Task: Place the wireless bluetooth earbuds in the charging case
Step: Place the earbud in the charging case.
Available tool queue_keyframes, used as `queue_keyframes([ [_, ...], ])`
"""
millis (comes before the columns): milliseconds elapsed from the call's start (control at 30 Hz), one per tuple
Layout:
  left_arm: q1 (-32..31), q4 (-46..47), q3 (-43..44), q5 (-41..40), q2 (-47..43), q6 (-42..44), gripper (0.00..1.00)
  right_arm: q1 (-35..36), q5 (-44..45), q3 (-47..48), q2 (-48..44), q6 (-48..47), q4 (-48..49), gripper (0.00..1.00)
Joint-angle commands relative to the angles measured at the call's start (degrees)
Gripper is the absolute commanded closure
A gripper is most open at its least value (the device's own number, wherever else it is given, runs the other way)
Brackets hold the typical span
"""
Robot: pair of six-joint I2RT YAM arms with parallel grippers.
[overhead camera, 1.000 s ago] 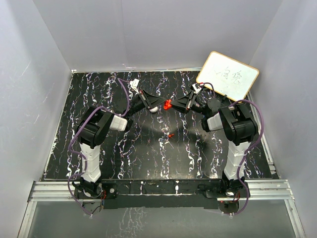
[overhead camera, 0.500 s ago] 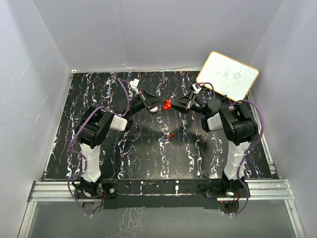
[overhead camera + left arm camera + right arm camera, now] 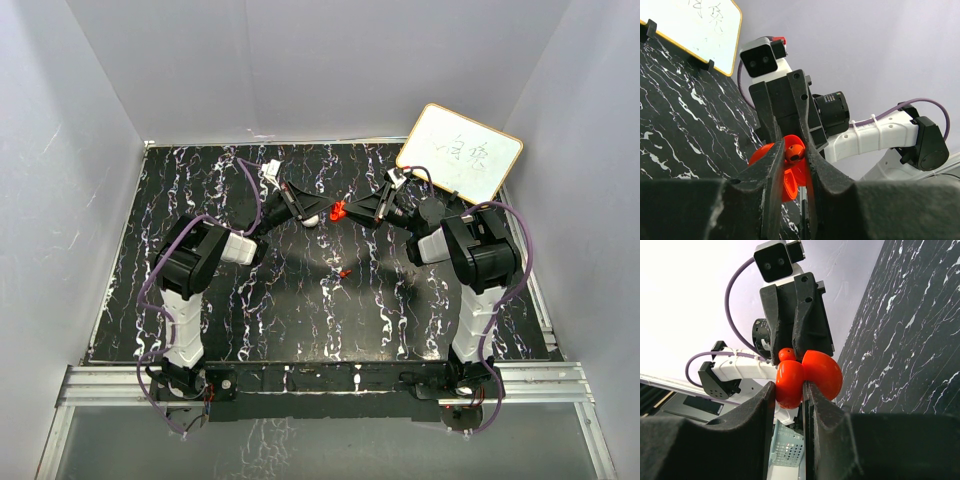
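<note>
Seemingly, charging case (image 3: 812,374) mouth toward earbud (image 3: 795,152)

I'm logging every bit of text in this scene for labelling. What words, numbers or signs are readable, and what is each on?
Whiteboard: a few dark handwritten characters, too small and blurred to read; the left wrist view cuts them off at the frame edge.
Charging case, earbud, table: no text visible.

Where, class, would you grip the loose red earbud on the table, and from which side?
Pinch the earbud across its body, coming straight down from above: it lies low and alone on the table, so a sideways approach would probably scrape. Its shape is unclear.
</note>
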Motion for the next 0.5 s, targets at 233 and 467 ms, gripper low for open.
queue_keyframes([
  [233,1.1,10.6,-1.5,-0.6,-5.1,1.3,0.61,0.3,0.4,0.9,-3.4,-0.3,19.5,1.0],
  [467,1.3,10.6,-1.3,-0.4,-4.9,1.0,0.59,0.2,0.3,0.9,-3.6,-0.3,19.5,1.0],
])
